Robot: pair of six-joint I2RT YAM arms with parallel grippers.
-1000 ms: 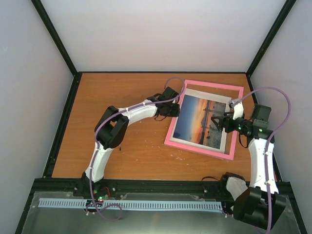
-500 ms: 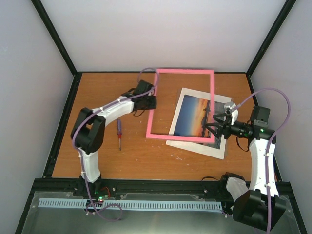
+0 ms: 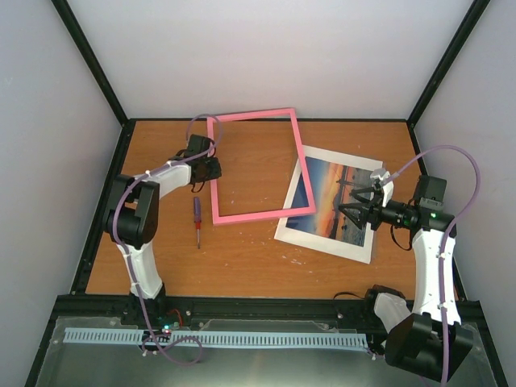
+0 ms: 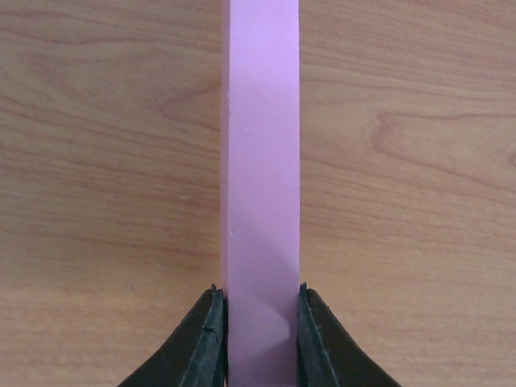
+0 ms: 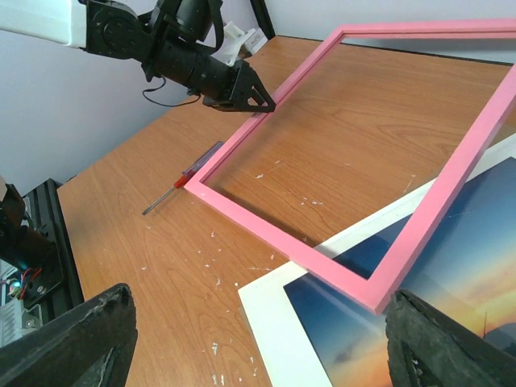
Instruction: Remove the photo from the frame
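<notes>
A: Since the frame [image 3: 266, 214] heads the list, where is it?
B: Left rail pinched in the left jaws, one corner overlapping the photo [image 3: 334, 205].
A: Photo?
B: Flat on the worktop [image 3: 242, 250], outside the frame. Right jaws spread wide above it, empty.

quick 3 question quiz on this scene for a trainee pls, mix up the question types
1. True or false: the pink frame surrounds the whole photo.
2. The left gripper is shut on: A) the photo, B) a rail of the frame, C) nothing.
3. Is the right gripper open or shut?
Key: 1 false, only one corner of the frame overlaps the photo; 2 B; 3 open.
</notes>
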